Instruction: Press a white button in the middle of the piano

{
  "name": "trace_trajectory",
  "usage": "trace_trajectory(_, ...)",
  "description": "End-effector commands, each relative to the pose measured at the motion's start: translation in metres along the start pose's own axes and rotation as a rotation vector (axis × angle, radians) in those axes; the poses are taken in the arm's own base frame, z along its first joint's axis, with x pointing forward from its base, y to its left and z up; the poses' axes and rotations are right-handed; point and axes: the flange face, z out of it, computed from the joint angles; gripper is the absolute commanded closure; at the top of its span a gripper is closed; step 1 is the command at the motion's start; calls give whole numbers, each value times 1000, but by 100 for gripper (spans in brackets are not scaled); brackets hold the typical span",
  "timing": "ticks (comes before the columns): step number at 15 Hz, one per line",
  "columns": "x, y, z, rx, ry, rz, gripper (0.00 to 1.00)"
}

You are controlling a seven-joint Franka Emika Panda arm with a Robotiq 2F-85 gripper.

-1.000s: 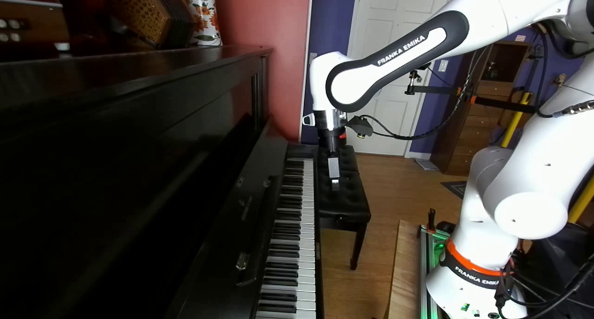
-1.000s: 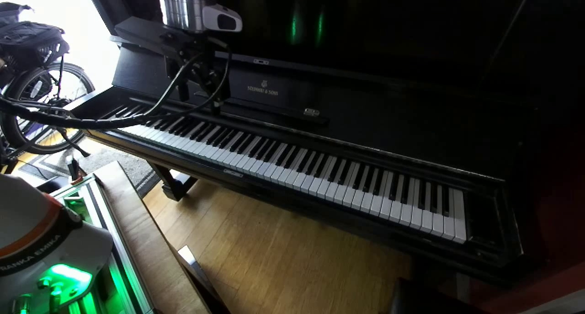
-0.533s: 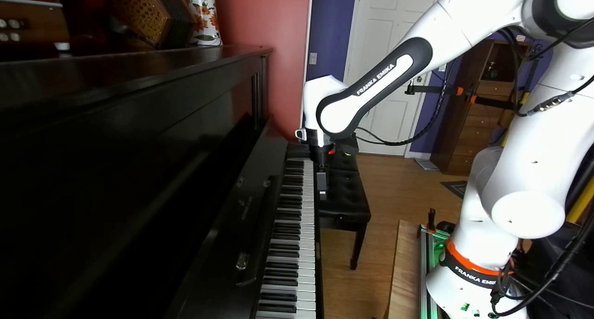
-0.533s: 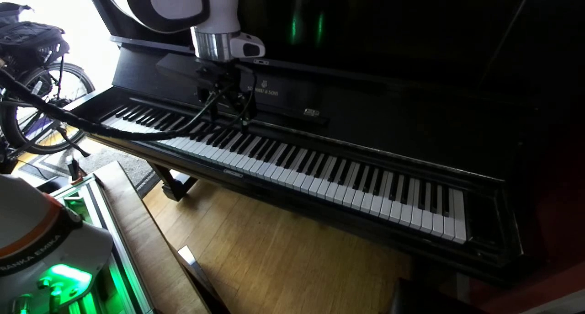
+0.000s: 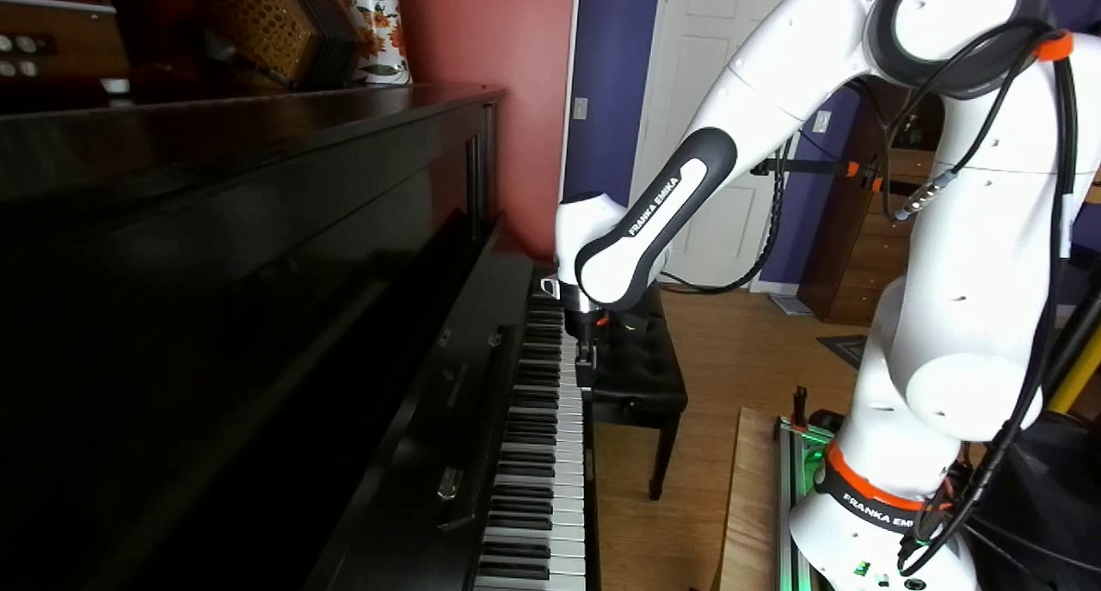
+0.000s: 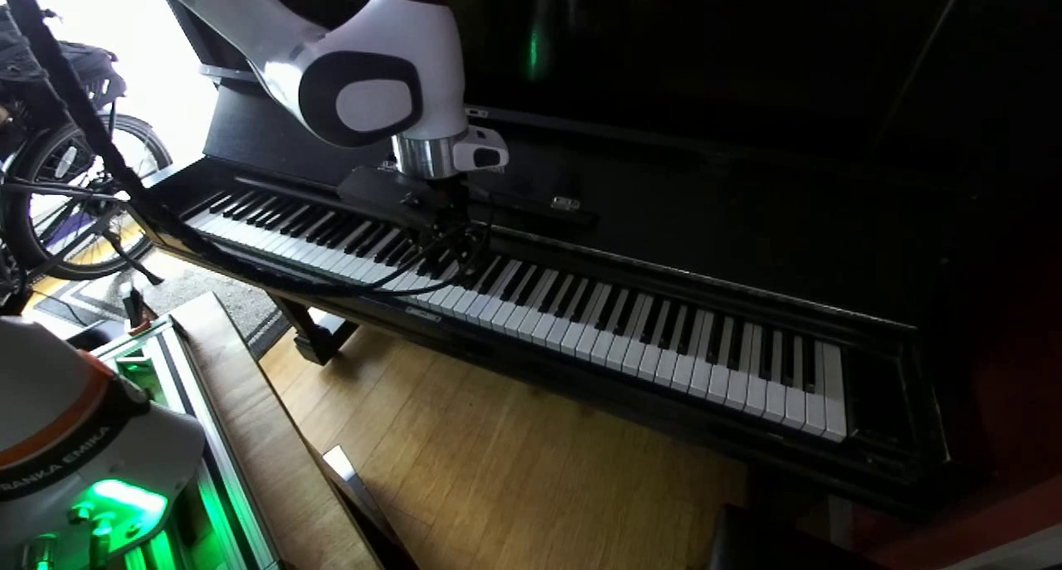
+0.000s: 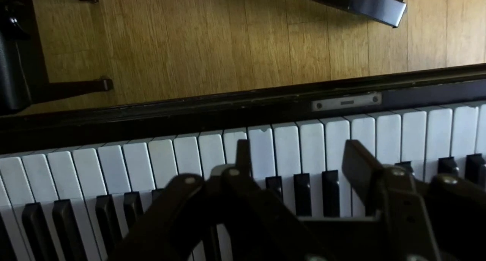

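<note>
Spread apart and holding nothing, the hand (image 7: 300, 158) is near the middle of the piano (image 6: 664, 221), whose white keys (image 7: 287, 149) seem to lie just below.

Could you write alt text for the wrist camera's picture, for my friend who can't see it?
A robot's open gripper over a row of white and black piano keys, seen from above; whether it touches any is unclear. Beyond them, a small metal plate sits on the dark front rail, then wooden floor, with part of a black bench at left.
</note>
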Motion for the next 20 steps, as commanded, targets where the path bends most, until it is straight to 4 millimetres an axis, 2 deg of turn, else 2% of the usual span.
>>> trace_trajectory(1, 5, 12, 25, -12, 16, -2, 65)
trace_trajectory(5, 9, 20, 41, -15, 23, 13, 96)
trace_trajectory(6, 5, 14, 32, -10, 21, 16, 79)
trace_trajectory(8, 6, 17, 37, -9, 17, 20, 93)
trace_trajectory(9, 7, 18, 37, -9, 16, 20, 96)
trace_trajectory(13, 11, 18, 44, -24, 23, -12, 100)
trace_trajectory(20, 16, 20, 56, -31, 55, -56, 100)
